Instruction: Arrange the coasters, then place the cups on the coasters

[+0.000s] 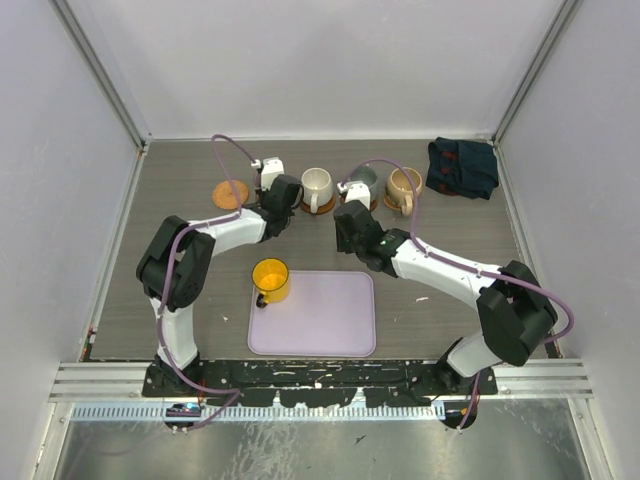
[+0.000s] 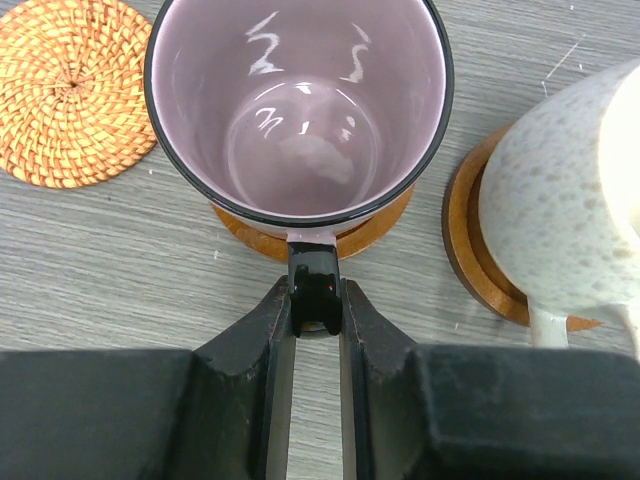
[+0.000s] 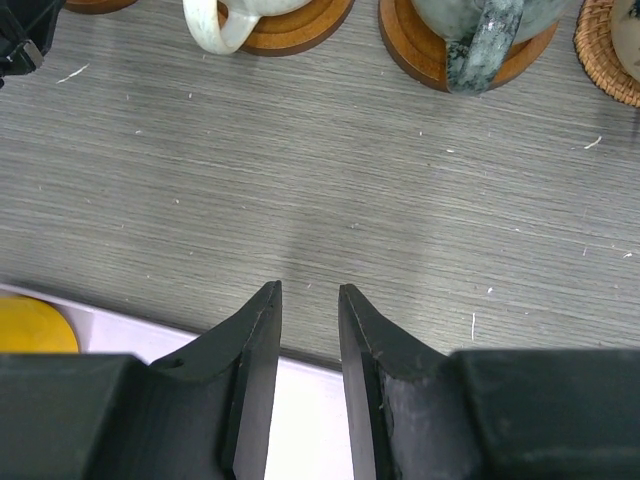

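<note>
The left hand (image 2: 317, 300) is clamped on the handle of the purple cup (image 2: 300, 120). That cup stands on a wooden coaster (image 2: 375, 228), between a bare woven coaster (image 2: 70, 95) and the white cup (image 2: 560, 190). The right hand (image 3: 309, 300) hangs over the worktop (image 3: 400, 200) with its fingers slightly parted and nothing between them, and the yellow cup (image 1: 270, 279) stands at the left edge of the tray (image 1: 330, 320).

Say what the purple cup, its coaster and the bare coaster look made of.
The purple cup: glossy ceramic, probably; bright reflections inside. The coaster beneath it: smooth brown wood, seemingly. The bare coaster: woven rattan or straw; coiled weave shows.
</note>
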